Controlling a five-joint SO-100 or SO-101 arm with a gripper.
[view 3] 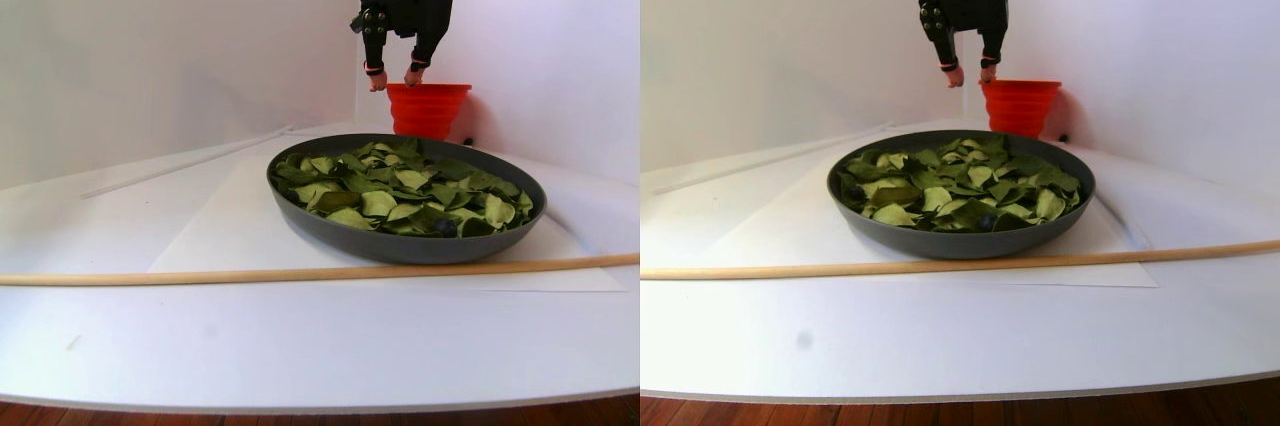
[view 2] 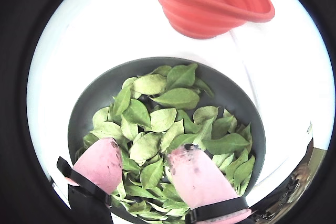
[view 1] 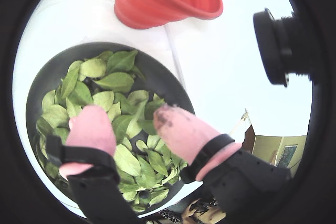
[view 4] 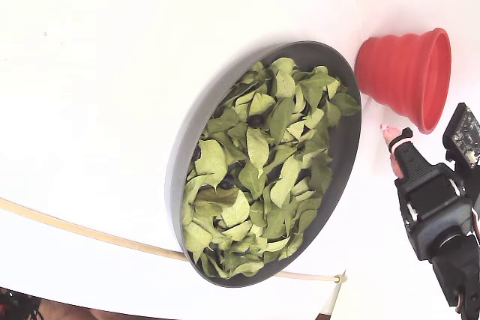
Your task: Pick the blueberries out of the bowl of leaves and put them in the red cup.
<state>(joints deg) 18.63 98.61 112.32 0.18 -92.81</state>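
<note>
Leaves [view 2: 173, 124] — blueberries [view 4: 225, 182] — in bowl [view 2: 94, 95]

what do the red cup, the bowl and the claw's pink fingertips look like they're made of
Red cup: probably silicone, matte, with stepped collapsible-looking ribs. Bowl: dark grey with a dull, unreflective wall; coated metal or plastic, cannot tell which. Fingertips of the claw: soft-looking pink rubbery covers, matte, one stained with dark smudges, held on by black bands.
</note>
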